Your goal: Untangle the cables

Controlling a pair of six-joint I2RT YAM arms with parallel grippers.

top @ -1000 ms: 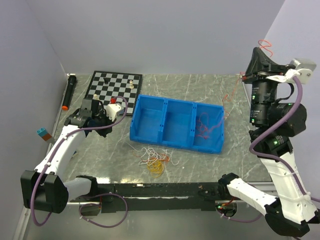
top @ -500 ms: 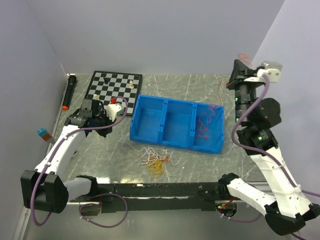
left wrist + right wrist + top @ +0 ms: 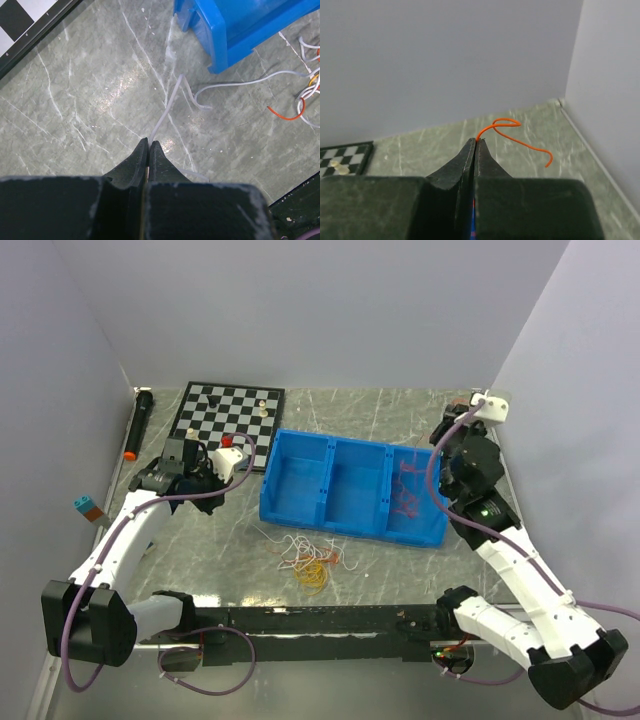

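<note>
1 white cable (image 3: 164, 109), slack, toward blue bin (image 3: 240, 30)

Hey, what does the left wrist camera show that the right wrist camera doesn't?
Only the left wrist view shows the left pincer shut on a white cable, a corner of the blue bin and loose cables on the table. Only the right wrist view shows the right pincer shut on an orange cable, held in front of the grey walls. Both show the marbled table and part of the chessboard.

Plain pale lavender walls (image 3: 300, 310) enclose a grey-green marbled table (image 3: 350, 410) on three sides.
</note>
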